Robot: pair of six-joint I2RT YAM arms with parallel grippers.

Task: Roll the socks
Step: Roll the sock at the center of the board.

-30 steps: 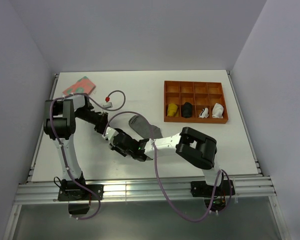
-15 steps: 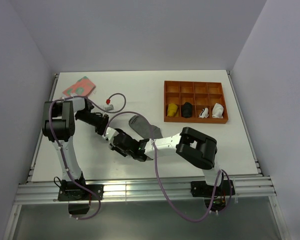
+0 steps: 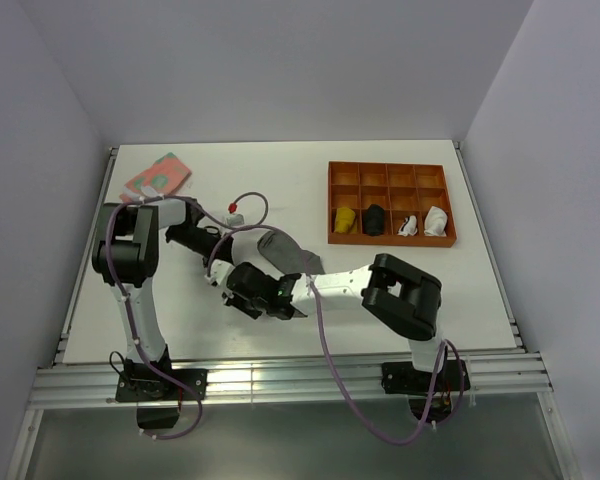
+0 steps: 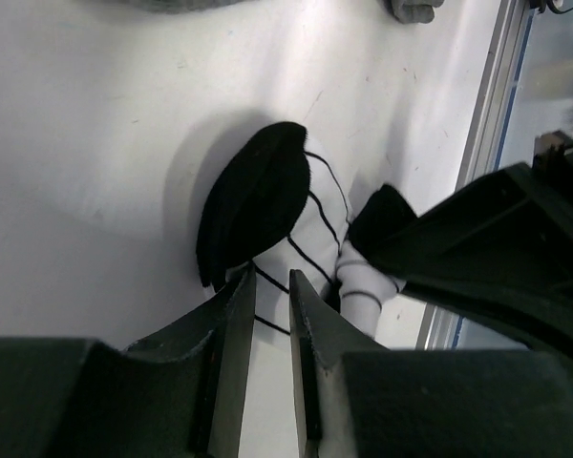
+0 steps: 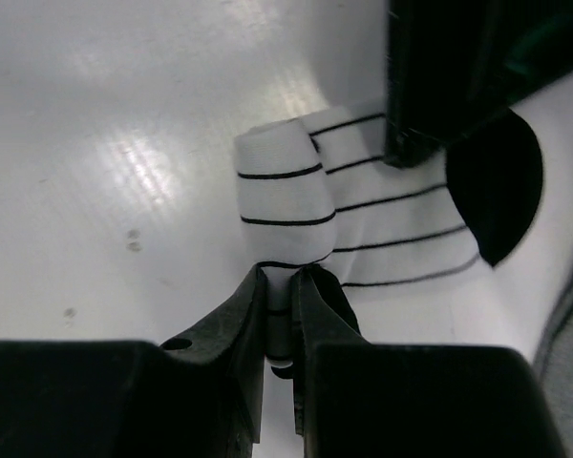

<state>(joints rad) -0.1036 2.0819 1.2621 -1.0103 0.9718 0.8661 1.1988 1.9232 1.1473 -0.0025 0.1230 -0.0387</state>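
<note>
pale grey walls close in a white desk [image 3: 400, 290], with both arms reaching from the near edge toward its left-centre. the striped sock [image 4: 310, 215] lies there between the two arms, white with thin black lines and a black end, bunched and partly folded over on itself. the left pincer [image 4: 270, 281] has its fingers drawn to a narrow slit with striped fabric just beyond the tips, close to the black end. the right pincer [image 5: 282, 286] comes from the opposite side and is clamped on a rolled white fold of the same sock, its fingers nearly touching. in the right wrist view the other pincer's dark tip rests on the sock just beside the black end.

the grey sock [image 3: 292, 254] lies flat just to the far right of the pincers, apart from the striped one.

on the far right sits an orange tray [image 3: 330, 200] split into compartments. its near row holds a yellow bundle [image 3: 347, 220], a black bundle [image 3: 375, 219] and two white bundles [image 3: 436, 221] side by side. a pink packet [image 3: 158, 174] with green marks lies at the far left corner; any print on it is too small to read. a grey cable [image 3: 250, 205] with a red tip loops near the left arm.
</note>
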